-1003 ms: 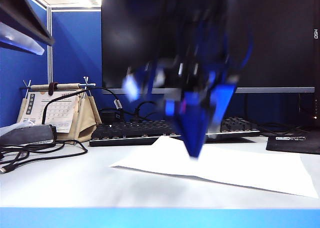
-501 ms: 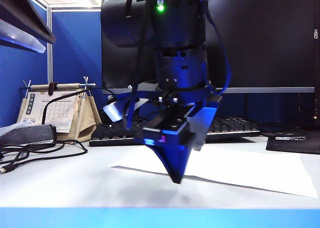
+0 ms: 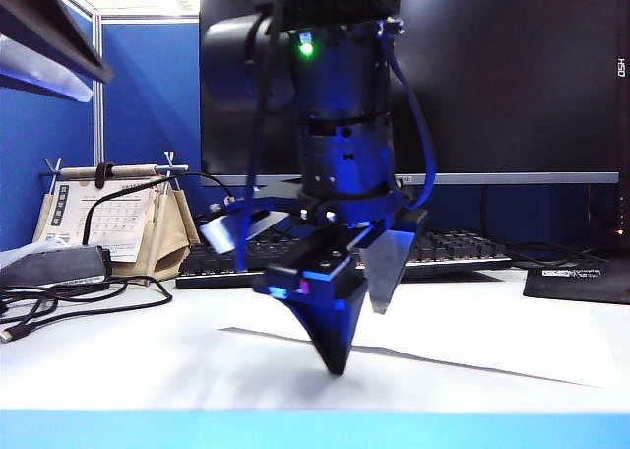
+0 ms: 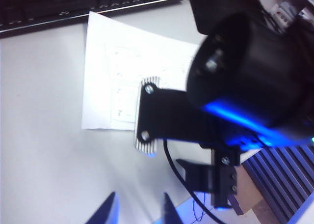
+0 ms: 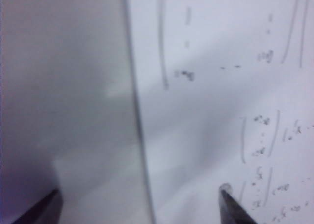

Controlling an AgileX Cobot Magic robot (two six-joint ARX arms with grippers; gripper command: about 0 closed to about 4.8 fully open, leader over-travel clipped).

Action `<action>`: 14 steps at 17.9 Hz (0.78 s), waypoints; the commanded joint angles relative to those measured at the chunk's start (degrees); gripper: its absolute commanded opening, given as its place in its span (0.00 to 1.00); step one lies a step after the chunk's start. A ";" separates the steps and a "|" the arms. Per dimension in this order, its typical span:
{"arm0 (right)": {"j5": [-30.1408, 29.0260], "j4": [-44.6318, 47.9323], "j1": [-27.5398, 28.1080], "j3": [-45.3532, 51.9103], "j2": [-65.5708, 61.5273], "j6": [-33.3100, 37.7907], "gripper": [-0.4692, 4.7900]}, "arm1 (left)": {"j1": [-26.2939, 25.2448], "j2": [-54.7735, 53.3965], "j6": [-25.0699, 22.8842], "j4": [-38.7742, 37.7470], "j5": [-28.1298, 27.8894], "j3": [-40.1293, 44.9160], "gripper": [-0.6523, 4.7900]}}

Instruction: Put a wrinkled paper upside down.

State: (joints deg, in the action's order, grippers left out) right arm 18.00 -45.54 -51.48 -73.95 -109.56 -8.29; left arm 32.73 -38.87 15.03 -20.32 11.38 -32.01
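Looks like we haven't actually flipped anything yet: the wrinkled paper lies on the white surface in the lower middle-to-right of the exterior view, in front of the keyboard, and the right gripper hangs over its near-left edge with jaws spread wide and empty, so grabbing and turning it over are both left. The left gripper sits off at the bottom of its wrist view, jaws apart, holding nothing. Compared with a second ago, the right gripper has dropped lower and nearer the front edge, and the lifted hump in the sheet is hidden behind the gripper.
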 commanded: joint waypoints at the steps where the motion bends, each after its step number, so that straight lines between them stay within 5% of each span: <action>1: 0.50 -4.15 2.25 1.60 -2.56 0.37 0.88 | -0.02 0.09 -0.07 1.53 0.26 -0.26 0.34; 6: 0.52 -9.05 6.69 1.62 -2.56 0.81 0.88 | -0.02 0.09 -0.07 3.76 0.24 -0.26 0.34; 12: 0.50 -4.46 8.81 1.62 -2.60 0.79 0.88 | -0.02 0.11 -0.15 3.78 0.26 -0.26 0.34; 14: -0.17 -1.25 8.83 1.62 -2.69 0.46 0.78 | -0.02 0.11 -0.24 3.87 0.31 -0.26 0.34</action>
State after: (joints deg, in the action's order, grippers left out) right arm 18.48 -50.11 -43.05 -73.91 -109.65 -8.01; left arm 32.73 -38.85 15.00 -17.37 11.38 -32.01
